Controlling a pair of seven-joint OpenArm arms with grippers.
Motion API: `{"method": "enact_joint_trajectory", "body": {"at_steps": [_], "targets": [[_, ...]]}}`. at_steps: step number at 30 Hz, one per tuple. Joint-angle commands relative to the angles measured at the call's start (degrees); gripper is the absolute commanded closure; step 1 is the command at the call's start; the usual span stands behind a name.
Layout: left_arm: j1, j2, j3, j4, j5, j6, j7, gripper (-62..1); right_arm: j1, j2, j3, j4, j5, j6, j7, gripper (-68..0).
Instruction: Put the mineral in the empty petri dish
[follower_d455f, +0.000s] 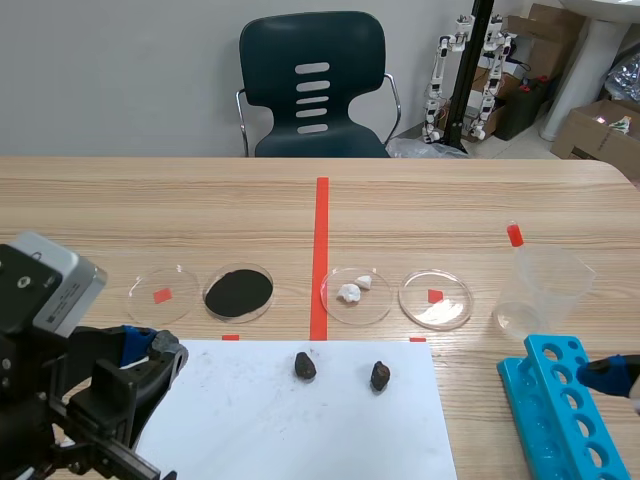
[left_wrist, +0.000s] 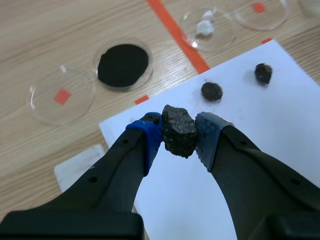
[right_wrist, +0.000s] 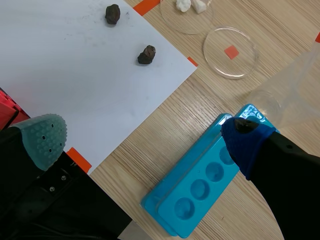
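Left gripper (left_wrist: 178, 134) clamped on a dark rock (left_wrist: 178, 129), pads at nine and three o'clock. The rock's long axis runs roughly twelve to six, and it is held above the white paper (left_wrist: 280, 100). The nearer empty dish (left_wrist: 45, 100) lies ahead at about ten o'clock, just beside the black powder (left_wrist: 123, 65) at eleven. A second empty dish (left_wrist: 272, 17) sits farther off, near one o'clock. Right gripper (right_wrist: 145, 140), fingers apart and holding nothing, hangs over the blue rack (right_wrist: 172, 197). The left arm is judged better placed for the ten o'clock dish.
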Motion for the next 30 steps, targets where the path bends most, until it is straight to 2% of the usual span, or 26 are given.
{"method": "enact_joint_trajectory", "body": {"at_steps": [1, 5, 13, 16, 18, 24, 30], "targets": [[-1.4, 0.0, 0.7, 0.6, -1.7, 1.6, 1.2, -11.3, -0.1, 0.3, 0.4, 1.1, 0.4, -0.2, 0.6, -65.7], [-4.9, -1.0, 3.4, 0.4, -7.0, 7.1, 7.1, -11.3, -0.1, 0.3, 0.4, 1.1, 0.4, -0.2, 0.6, -65.7], [-12.8, -1.4, 7.4, -0.2, -12.7, 19.5, 19.4, -11.3, -0.1, 0.3, 0.4, 1.1, 0.4, -0.2, 0.6, -65.7], [-16.0, -1.4, 8.0, -1.3, -15.2, 22.3, 24.1, -11.3, -0.1, 0.3, 0.4, 1.1, 0.4, -0.2, 0.6, -65.7], [-18.0, -1.4, 8.2, -2.4, -16.6, 23.3, 27.0, -11.3, -0.1, 0.3, 0.4, 1.1, 0.4, -0.2, 0.6, -65.7], [-23.8, -1.2, 8.3, -7.5, -21.4, 23.4, 32.9, -11.3, -0.1, 0.3, 0.4, 1.1, 0.4, -0.2, 0.6, -65.7], [-29.6, 1.4, 8.3, -14.2, -21.9, 23.4, 37.5, -11.3, -0.1, 0.3, 0.4, 1.1, 0.4, -0.2, 0.6, -65.7]]}}
